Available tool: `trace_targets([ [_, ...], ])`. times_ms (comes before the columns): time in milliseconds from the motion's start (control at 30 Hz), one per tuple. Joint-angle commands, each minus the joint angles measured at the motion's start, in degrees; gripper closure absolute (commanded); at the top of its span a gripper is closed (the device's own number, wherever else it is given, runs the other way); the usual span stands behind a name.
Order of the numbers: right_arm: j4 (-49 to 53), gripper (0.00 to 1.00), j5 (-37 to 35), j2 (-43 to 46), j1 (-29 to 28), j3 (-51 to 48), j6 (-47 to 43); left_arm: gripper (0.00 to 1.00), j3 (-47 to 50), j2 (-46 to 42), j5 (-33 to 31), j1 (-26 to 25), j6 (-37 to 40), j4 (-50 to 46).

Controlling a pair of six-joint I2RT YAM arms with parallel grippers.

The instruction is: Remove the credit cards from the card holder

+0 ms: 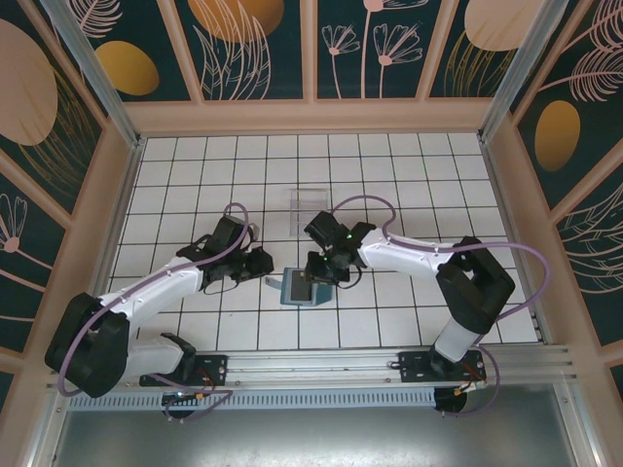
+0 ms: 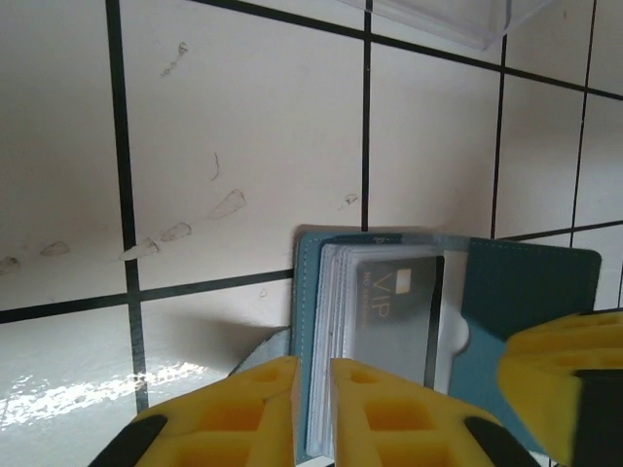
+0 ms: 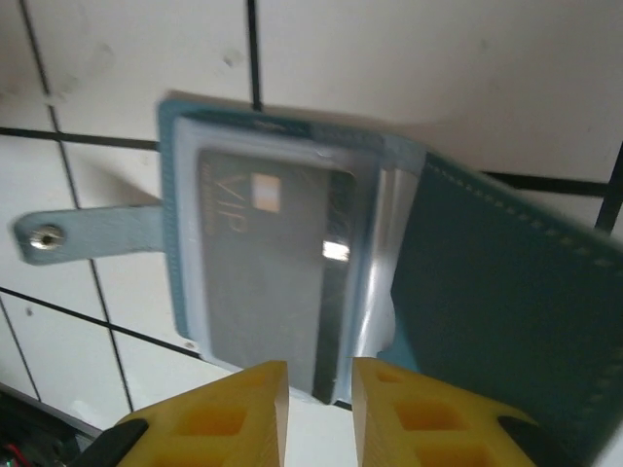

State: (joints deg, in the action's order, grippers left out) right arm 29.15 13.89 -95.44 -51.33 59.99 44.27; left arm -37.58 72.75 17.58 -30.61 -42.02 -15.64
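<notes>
On the white tiled table (image 1: 409, 156), the left gripper (image 1: 255, 265) sits low, just left of the card holder (image 1: 296, 290). In the left wrist view its yellow fingers (image 2: 224, 418) are almost together. The holder's left edge, cover and clear sleeves alike, lies beyond the slit between them. The holder lies open near the front middle of the table, between the two grippers, with its snap strap (image 3: 88, 233) pointing left. A dark card (image 3: 263, 272) marked VIP sits in the top clear sleeve on the holder's left half. The right gripper (image 1: 317, 272) hangs at the holder's far right corner. In the right wrist view its fingers (image 3: 428, 418) stand a narrow gap apart, and the card's lower edge reaches into that gap. Whether they press on it I cannot tell. A clear tray (image 1: 310, 209) lies farther back, well apart.
</notes>
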Motion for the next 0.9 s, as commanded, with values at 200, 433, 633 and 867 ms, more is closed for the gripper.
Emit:
trace_targets([
  [200,-9.75,0.79,3.80,-0.57,2.34,-7.18,0.17,0.82,-7.53,5.71,-0.35,-4.36,0.80,-1.50],
  [433,-12.43,0.82,3.33,-0.45,4.63,-10.36,-1.19,0.82,-8.84,13.47,-0.69,-7.85,0.80,0.21],
  [633,-16.89,0.84,4.98,-1.23,7.75,-13.42,-2.58,0.78,-7.30,14.23,0.24,-8.04,-0.09,3.02],
  [867,-19.77,0.86,7.64,-2.58,8.62,-13.69,-3.41,0.66,-5.41,12.68,1.10,-8.28,-3.01,5.19],
])
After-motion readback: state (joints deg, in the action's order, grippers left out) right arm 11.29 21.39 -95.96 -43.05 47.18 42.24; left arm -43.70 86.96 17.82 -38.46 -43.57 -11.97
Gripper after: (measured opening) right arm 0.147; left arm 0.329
